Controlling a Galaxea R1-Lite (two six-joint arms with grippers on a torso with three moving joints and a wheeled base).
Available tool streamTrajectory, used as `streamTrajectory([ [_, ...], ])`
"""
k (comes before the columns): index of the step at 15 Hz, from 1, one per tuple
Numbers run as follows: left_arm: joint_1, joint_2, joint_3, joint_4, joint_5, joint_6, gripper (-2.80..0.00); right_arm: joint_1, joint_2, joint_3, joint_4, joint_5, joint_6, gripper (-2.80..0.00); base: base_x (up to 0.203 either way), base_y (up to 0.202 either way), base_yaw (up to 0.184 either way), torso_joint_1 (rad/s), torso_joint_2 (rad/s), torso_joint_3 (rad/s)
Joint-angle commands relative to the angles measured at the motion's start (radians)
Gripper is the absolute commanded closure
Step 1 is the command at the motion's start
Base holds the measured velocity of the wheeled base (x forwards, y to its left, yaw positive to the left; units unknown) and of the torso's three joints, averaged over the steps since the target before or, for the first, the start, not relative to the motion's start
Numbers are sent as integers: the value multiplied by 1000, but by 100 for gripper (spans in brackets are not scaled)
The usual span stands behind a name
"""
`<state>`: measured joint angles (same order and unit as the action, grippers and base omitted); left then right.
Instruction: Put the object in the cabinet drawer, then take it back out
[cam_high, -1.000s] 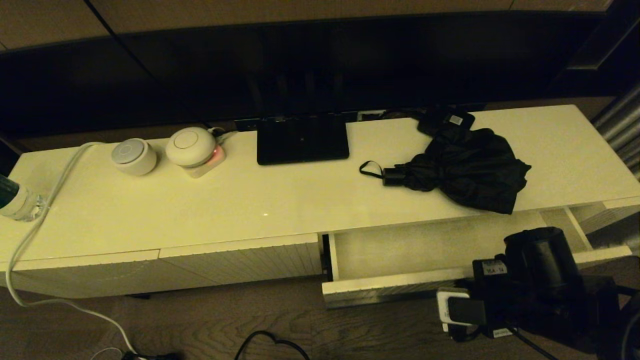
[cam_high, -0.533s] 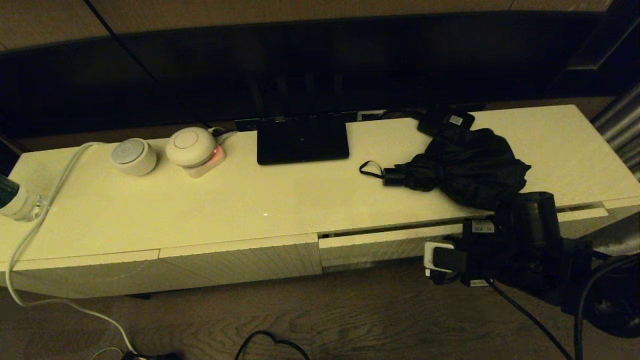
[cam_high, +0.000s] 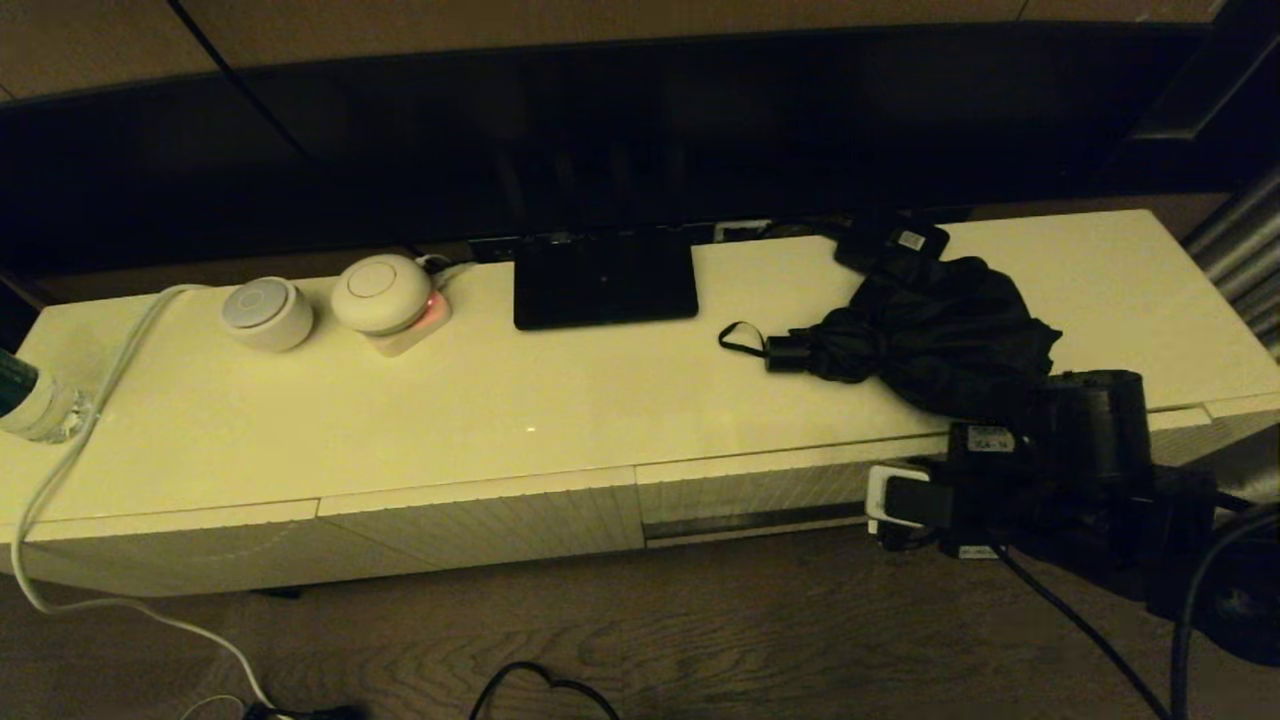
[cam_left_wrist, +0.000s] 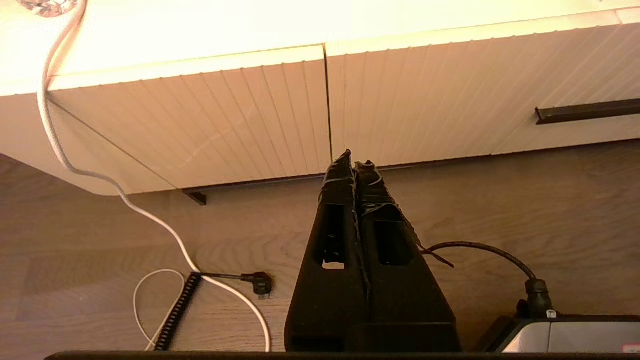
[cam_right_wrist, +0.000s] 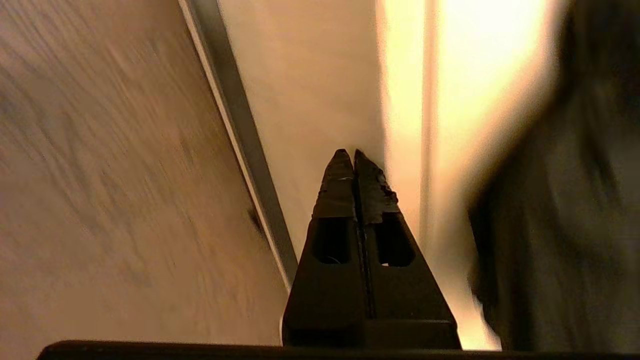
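The black folding umbrella (cam_high: 935, 335) lies on the cabinet top at the right, its handle and wrist loop (cam_high: 742, 340) pointing left; it shows as a dark blur (cam_right_wrist: 575, 200) in the right wrist view. Below it the cabinet drawer (cam_high: 750, 488) is pushed in, its dark handle groove (cam_high: 750, 522) along the lower edge. My right arm (cam_high: 1060, 470) sits against the right part of the drawer front. The right gripper (cam_right_wrist: 354, 156) is shut on nothing, its tips at the ribbed front beside the groove (cam_right_wrist: 240, 130). My left gripper (cam_left_wrist: 354, 159) is shut and empty, low before the left fronts.
A small black box with a white label (cam_high: 893, 243) lies behind the umbrella. A black screen base (cam_high: 605, 278), two round white devices (cam_high: 267, 313) and a bottle (cam_high: 30, 400) stand on the top. A white cable (cam_high: 70, 450) hangs off the left end; cables lie on the floor (cam_high: 540, 690).
The drawer stood pulled out a second ago and now is shut flush. My right arm moved with it toward the cabinet. The umbrella has not moved.
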<state>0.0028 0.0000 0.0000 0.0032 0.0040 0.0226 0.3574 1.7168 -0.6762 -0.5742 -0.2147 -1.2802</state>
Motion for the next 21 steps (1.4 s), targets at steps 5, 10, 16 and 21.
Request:
streamTrajectory([
  [5, 0, 0, 3, 0, 1, 0, 0, -2, -420, 121, 54, -40, 38, 0, 0, 0, 0, 0, 0, 0],
  [10, 0, 0, 3, 0, 1, 0, 0, -255, -770, 145, 115, -91, 171, 0, 0, 0, 0, 0, 0, 0],
  [16, 0, 0, 3, 0, 1, 0, 0, -371, -1165, 296, 234, -118, 718, 0, 0, 0, 0, 0, 0, 0],
  [21, 0, 0, 3, 0, 1, 0, 0, -384, -1393, 369, 595, -54, 952, 0, 0, 0, 0, 0, 0, 0],
])
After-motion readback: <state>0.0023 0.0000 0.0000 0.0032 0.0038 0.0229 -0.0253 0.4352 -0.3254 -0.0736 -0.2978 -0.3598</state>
